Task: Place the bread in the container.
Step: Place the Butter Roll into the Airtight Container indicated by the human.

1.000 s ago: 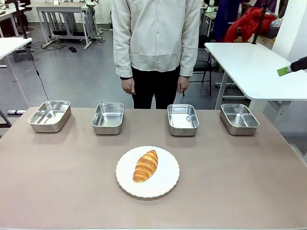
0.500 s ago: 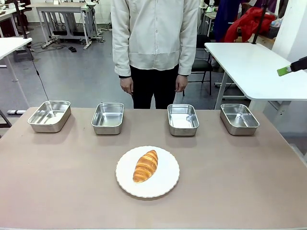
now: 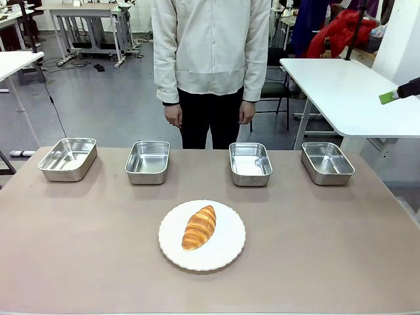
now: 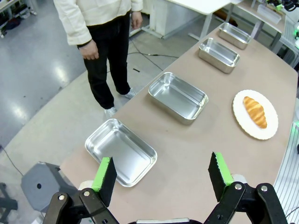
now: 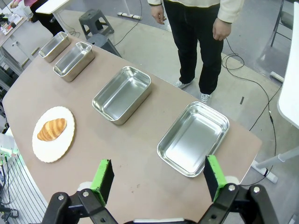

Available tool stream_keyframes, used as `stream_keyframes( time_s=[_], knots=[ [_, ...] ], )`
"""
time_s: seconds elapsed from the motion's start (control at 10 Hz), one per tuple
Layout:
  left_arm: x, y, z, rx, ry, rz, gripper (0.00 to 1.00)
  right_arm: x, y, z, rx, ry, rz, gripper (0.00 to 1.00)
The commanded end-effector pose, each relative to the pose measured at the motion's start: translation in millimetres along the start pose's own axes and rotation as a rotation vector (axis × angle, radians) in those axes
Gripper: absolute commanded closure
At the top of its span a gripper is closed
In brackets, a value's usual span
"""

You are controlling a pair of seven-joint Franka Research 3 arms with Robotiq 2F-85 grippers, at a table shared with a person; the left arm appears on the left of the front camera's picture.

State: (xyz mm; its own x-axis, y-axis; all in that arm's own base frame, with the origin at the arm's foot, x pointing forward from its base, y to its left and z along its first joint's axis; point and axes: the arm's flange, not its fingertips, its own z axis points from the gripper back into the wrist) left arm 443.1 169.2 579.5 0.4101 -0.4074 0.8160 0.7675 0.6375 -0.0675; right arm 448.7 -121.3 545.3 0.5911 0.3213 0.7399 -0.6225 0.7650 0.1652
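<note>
The bread (image 3: 199, 227) is a golden-brown croissant lying on a round white plate (image 3: 226, 252) at the table's near middle. Behind it, several shiny steel containers stand in a row: far left (image 3: 67, 158), left of centre (image 3: 147, 161), right of centre (image 3: 250, 163), far right (image 3: 327, 163). All are bare inside. My left gripper (image 4: 161, 158) hangs open, high over the table's left end, with the bread (image 4: 255, 112) far off. My right gripper (image 5: 157, 162) hangs open, high over the right end, with the bread (image 5: 52, 129) far off. A green pad (image 3: 388, 97) of it shows at the right edge.
A person (image 3: 211, 59) stands at the far side of the table, both hands hanging down. A white table (image 3: 341, 92) stands behind on the right and a grey stool (image 4: 42, 184) stands beside the table's left end. Bare tabletop (image 3: 328, 236) surrounds the plate.
</note>
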Motion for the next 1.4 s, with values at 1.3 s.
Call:
stream_keyframes(
  time_s=[1.3],
  knots=[
    [-0.2, -0.1, 1.9, -0.002, -0.004, -0.013, 0.0, 1.0, -1.2, -0.7, 0.008, -0.017, -0.001, 0.0]
  ],
)
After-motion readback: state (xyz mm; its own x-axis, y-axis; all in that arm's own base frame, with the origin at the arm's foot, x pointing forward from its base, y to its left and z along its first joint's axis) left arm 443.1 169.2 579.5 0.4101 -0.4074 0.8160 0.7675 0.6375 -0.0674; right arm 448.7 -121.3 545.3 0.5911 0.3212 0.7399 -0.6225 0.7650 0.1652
